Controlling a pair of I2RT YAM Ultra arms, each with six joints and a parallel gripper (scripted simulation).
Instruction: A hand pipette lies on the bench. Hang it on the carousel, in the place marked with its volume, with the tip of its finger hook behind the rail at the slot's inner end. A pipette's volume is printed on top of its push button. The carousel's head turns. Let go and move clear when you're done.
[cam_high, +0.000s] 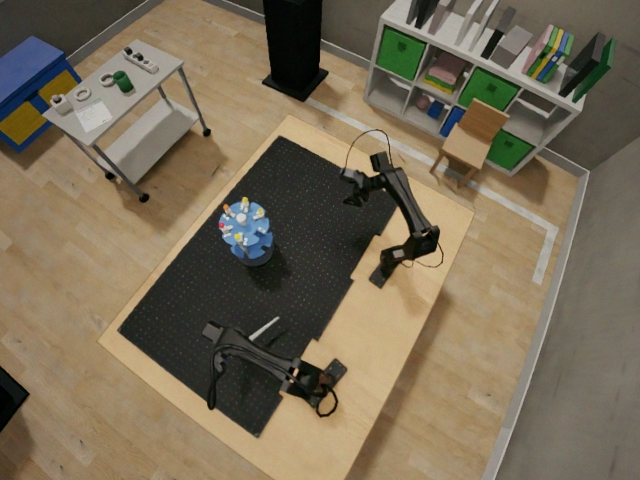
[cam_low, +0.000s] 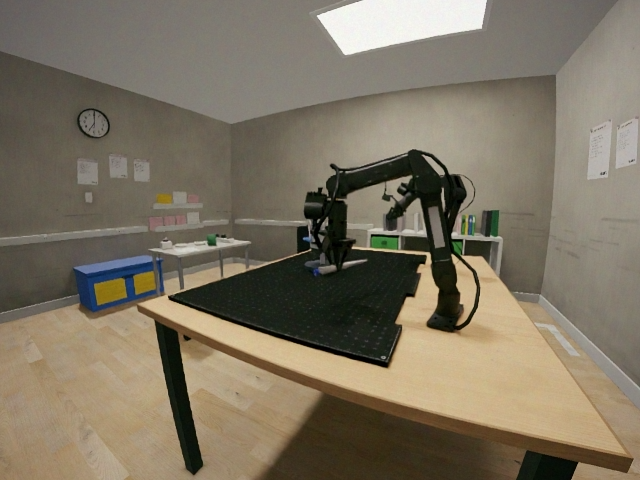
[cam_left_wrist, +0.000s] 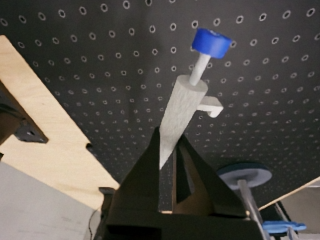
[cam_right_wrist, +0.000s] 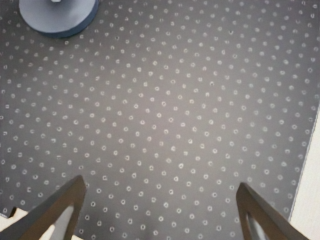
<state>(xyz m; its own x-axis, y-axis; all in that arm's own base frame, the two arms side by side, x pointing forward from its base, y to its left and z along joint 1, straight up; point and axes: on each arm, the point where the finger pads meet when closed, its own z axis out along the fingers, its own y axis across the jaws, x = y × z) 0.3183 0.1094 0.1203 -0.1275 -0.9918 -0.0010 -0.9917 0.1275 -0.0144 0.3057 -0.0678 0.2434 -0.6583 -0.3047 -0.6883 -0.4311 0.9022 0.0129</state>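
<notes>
Pipette (cam_high: 263, 328) (cam_low: 343, 267) (cam_left_wrist: 181, 107) is clamped by its tapered tip end in left hand (cam_low: 338, 268) (cam_left_wrist: 167, 132), near-level over the surface (cam_high: 310, 232) (cam_low: 289, 304) (cam_left_wrist: 135, 65), well apart from the carousel (cam_high: 245, 227) (cam_left_wrist: 244, 176); right hand (cam_right_wrist: 161, 187) open; off-centre weight could make it pivot between the fingers, so the hook (cam_left_wrist: 212, 106) might miss the rail.
</notes>
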